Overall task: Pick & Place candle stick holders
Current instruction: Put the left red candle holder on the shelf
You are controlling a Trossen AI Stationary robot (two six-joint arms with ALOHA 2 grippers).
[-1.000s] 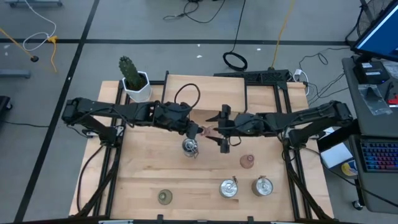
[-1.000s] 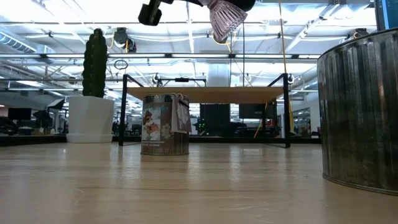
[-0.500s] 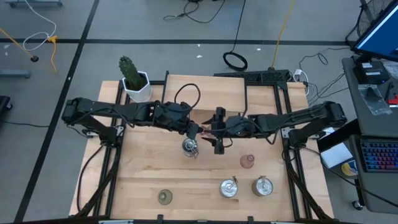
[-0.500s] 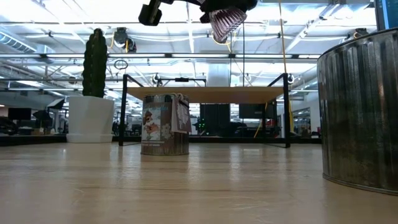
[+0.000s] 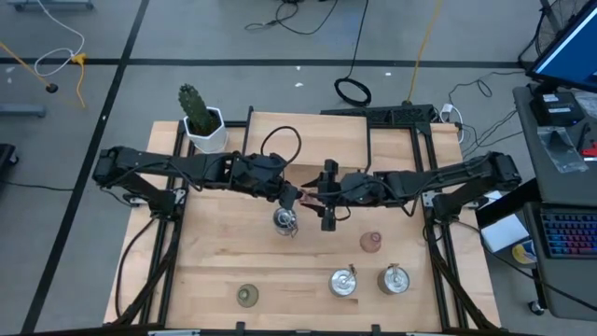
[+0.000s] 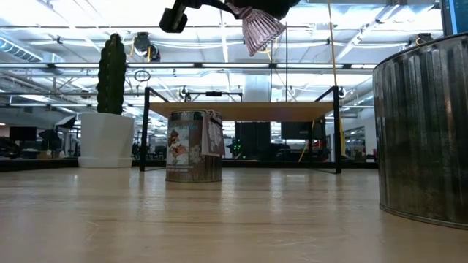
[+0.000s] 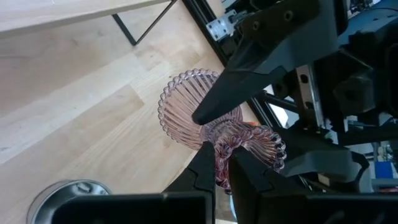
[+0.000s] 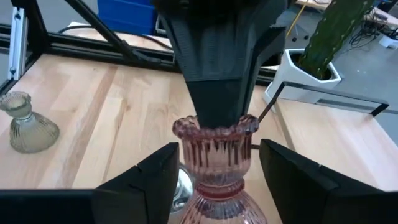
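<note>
My left gripper [image 5: 295, 195] is shut on a pinkish ribbed glass holder [image 7: 194, 107], held high over the table's middle [image 6: 260, 26]. My right gripper [image 5: 326, 198] is open. Its fingers [image 8: 140, 180] stand on either side of the holder's neck [image 8: 217, 155]; I cannot tell whether they touch it. A silver holder [image 5: 284, 220] stands on the table below. A second pinkish holder [image 5: 372, 243], two silver ones [image 5: 344, 282] [image 5: 394, 278] and an olive one [image 5: 246, 296] stand nearer the front edge. My left gripper pinches the holder's frilled mouth rim [image 7: 221, 163] between its two fingers. The fingers come roughly level from the table's left, along the holder's length. The holder sticks out beyond them, bulb end toward my right gripper, tilted and lifted clear of the table.
A white pot with a green cactus [image 5: 202, 121] stands at the far left corner. The olive holder also shows in the right wrist view [image 8: 28, 124]. In the low view a silver holder [image 6: 194, 146] stands mid-table and another [image 6: 424, 131] looms close on the right.
My right gripper has gone toward the table's left, up to the held holder, and its open fingers now flank the holder's neck. My left gripper has kept its hold, and the holder has tipped a little.
</note>
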